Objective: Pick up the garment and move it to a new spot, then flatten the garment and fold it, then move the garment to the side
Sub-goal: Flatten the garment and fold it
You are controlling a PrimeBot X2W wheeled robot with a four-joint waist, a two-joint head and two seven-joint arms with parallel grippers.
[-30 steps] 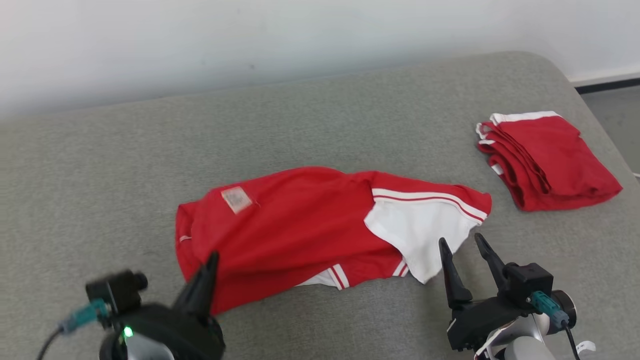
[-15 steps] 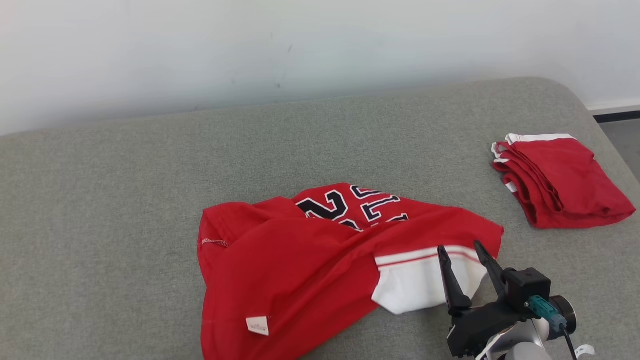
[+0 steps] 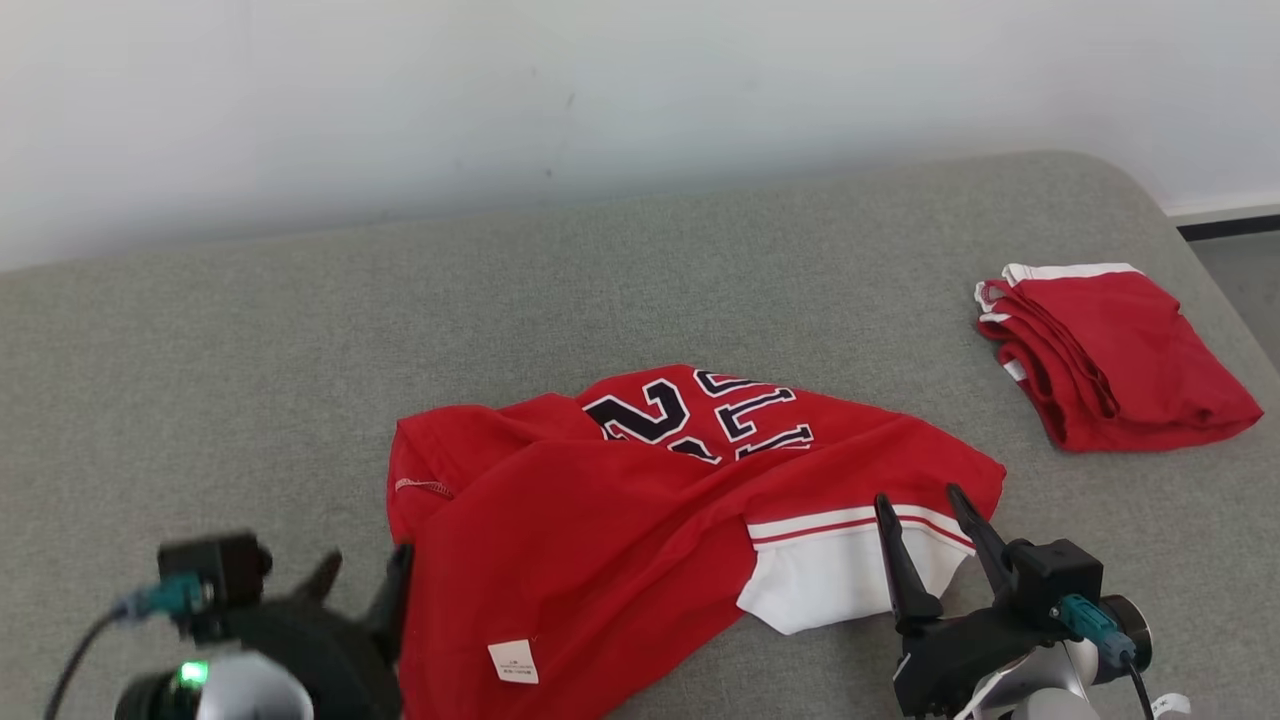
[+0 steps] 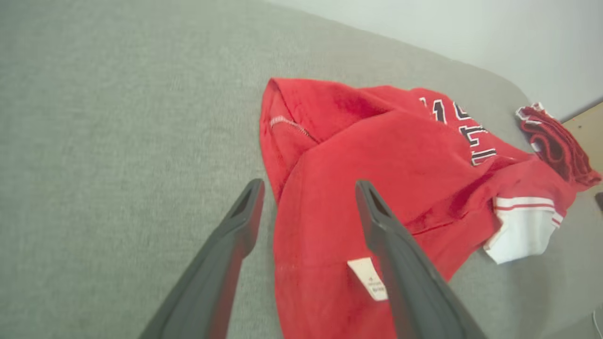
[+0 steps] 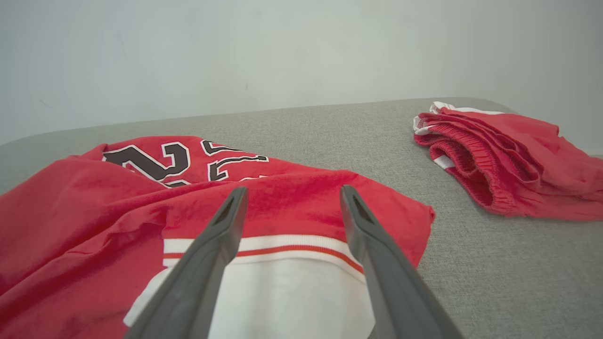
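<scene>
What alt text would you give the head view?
A crumpled red jersey with black-and-white numerals lies in the middle of a grey padded surface. Both pincers are open at the bottom: the left pincer beside the jersey's left edge, the right pincer pointing at its white panel. A folded red garment sits apart at far right.

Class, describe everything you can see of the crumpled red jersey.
The red jersey is soft knit cloth, crumpled and partly folded over, lying loose on the grey padded surface. Black white-edged lettering shows on top, a white panel with a red stripe at its right, a white label near the front. Nothing grips it.
</scene>
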